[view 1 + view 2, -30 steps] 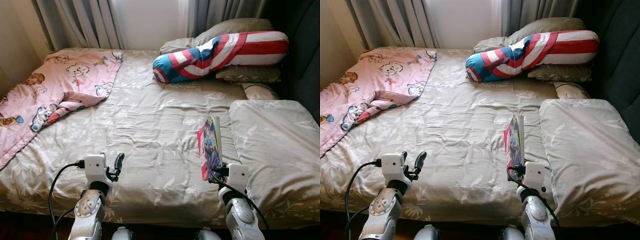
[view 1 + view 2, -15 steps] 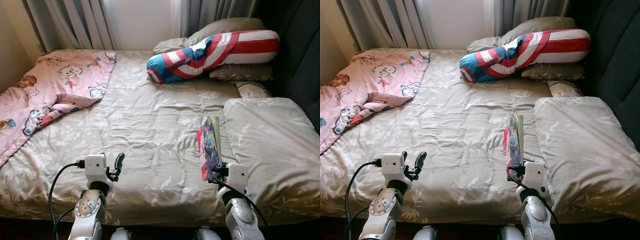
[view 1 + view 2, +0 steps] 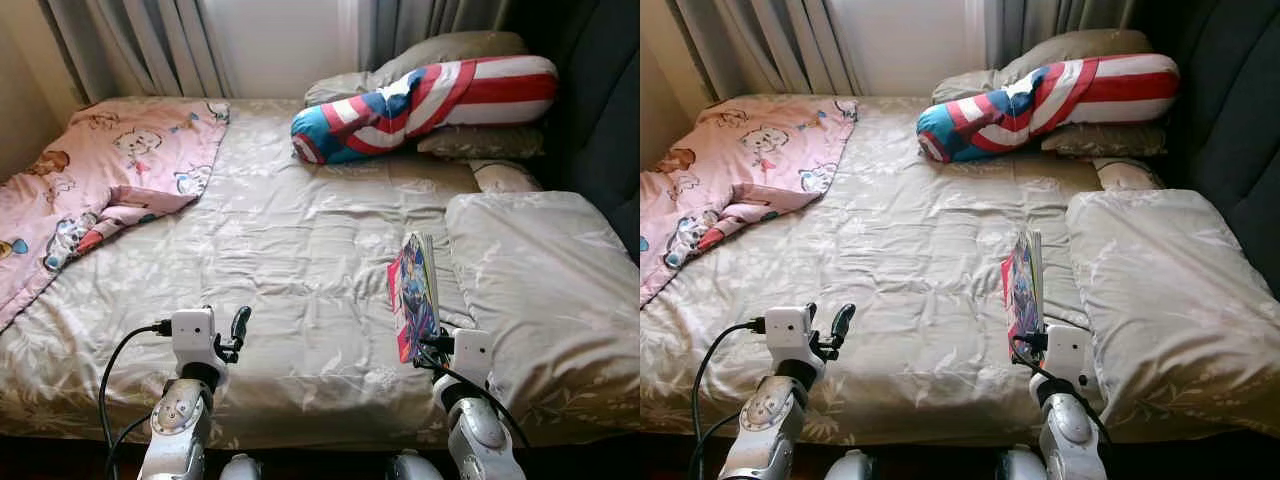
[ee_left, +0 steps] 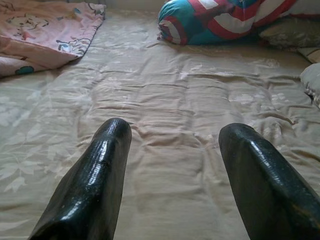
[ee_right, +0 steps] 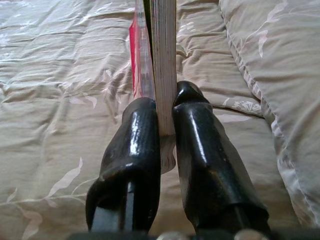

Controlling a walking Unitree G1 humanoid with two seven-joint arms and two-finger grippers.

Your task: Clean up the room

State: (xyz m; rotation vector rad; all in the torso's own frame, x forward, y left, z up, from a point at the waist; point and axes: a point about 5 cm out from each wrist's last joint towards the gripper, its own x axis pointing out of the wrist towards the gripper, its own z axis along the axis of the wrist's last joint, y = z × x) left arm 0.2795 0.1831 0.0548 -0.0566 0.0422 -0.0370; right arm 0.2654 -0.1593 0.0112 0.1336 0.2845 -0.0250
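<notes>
1. A wide bed point(image 3: 290, 240) under a rumpled beige floral cover stretches from the near edge back to grey curtains point(image 3: 150, 40) and a bright window.
2. A large beige pillow point(image 3: 545, 280) lies along the bed's right side, against a dark headboard point(image 3: 600, 110).
3. A pink cartoon-print blanket point(image 3: 90, 190) sprawls over the bed's far left corner, one fold turned back.
4. A long bolster cushion point(image 3: 420, 100) in red, white and blue stripes rests at the far end on smaller beige pillows.
5. A comic book point(image 3: 415, 295) with a red-edged cover is held on edge above the cover near the bed's front right, just beside the large pillow.
6. The right claw point(image 5: 167, 120) is clamped on the comic book's lower edge, one black finger on each side of the pages.
7. The left claw point(image 4: 172, 137) hovers over bare bedcover at the front left, its fingers point(image 4: 95, 175) spread well apart and holding nothing.
</notes>
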